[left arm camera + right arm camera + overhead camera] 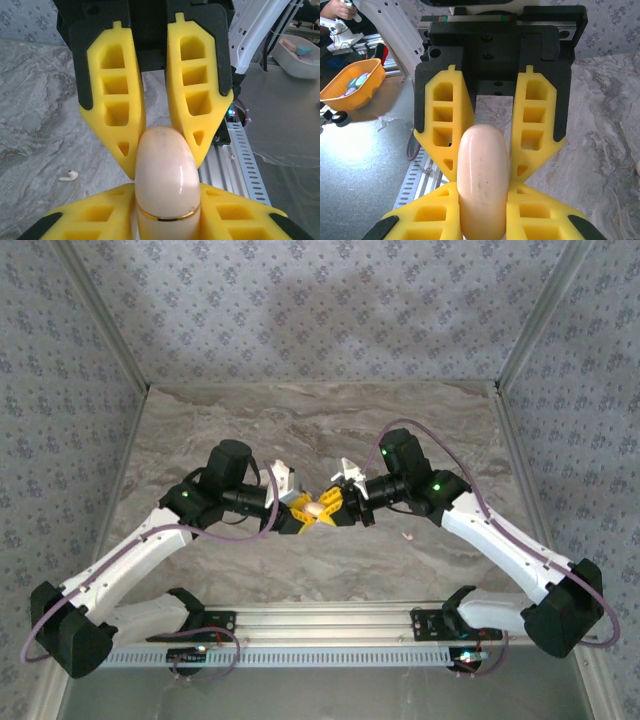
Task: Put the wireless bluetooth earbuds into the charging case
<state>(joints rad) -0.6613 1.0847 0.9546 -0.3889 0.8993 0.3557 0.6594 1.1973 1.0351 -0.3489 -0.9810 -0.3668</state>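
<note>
The charging case (318, 508), a glossy cream-tan rounded shell with a thin gold seam (165, 216), hangs above the marble table's middle, closed, pinched from both sides. My left gripper (165, 201) presses its yellow fingers (100, 215) against the case's lower part. My right gripper (482, 202) is shut on the case (482, 180) from the opposite end, its fingers (540, 215) flat on the shell. One whitish earbud (69, 175) lies loose on the table, visible from above as a speck (407, 536) beside the right arm.
Grey marble table (250, 440) with patterned walls on three sides. A metal rail (330, 625) runs along the near edge between the arm bases. Off the table stand an orange bowl (350, 82) and a white bowl (300, 55), each with small items.
</note>
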